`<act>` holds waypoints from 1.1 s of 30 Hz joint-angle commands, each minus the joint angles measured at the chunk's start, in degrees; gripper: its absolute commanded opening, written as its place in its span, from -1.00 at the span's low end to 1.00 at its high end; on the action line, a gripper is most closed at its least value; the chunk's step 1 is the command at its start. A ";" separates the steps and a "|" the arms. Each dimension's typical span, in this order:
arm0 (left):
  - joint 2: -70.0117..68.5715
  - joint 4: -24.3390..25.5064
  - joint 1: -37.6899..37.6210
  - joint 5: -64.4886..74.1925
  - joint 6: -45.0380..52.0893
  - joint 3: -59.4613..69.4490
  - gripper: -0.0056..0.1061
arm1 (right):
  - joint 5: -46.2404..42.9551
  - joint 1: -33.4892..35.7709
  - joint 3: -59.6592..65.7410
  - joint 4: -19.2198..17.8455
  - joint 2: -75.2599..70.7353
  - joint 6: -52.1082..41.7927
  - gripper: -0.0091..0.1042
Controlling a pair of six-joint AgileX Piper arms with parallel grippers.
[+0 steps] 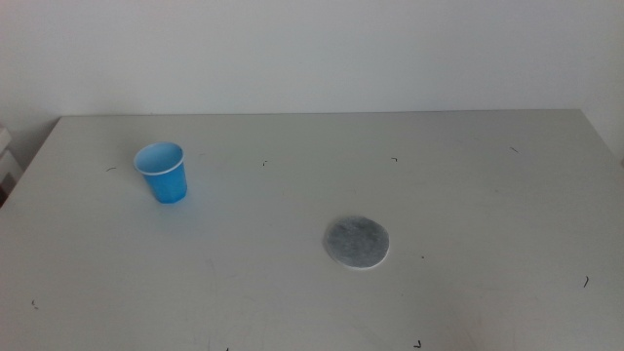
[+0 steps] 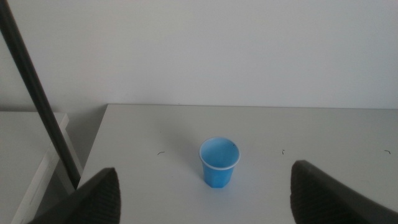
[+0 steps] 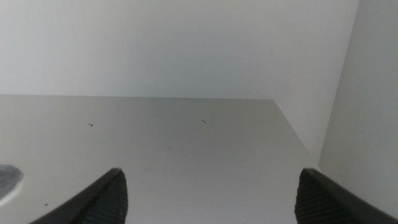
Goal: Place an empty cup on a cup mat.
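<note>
Even, bright, diffuse light; bench point(image 1: 468, 195) washed pale grey. Cup point(image 1: 162, 172) casts faint soft shadow. No glare. All views slightly soft; wrist views' near pincers blurred.

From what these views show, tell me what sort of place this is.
Probably a bare robot test bench: a plain pale table against a blank white wall, holding only a blue cup and a grey cup mat.

Middle camera looks forward and down across the tabletop point(image 1: 468, 195). The right wrist camera sits low, the left high, both facing the back wall point(image 2: 249, 50); the left one shares the cup point(image 1: 162, 172).
</note>
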 commanded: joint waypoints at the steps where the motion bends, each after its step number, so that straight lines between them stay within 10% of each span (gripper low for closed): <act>1: 5.67 0.00 -0.40 -0.65 -0.77 -7.88 0.98 | -4.29 0.03 -0.48 -0.79 -1.49 -0.29 0.82; 18: 41.86 0.36 -0.40 22.36 -1.02 -47.39 0.98 | -4.29 0.03 -0.48 -0.79 -1.49 -0.29 0.82; 33: 60.23 0.88 -0.35 19.39 -0.46 -49.42 0.98 | -4.29 0.03 -0.48 -0.79 -1.49 -0.29 0.82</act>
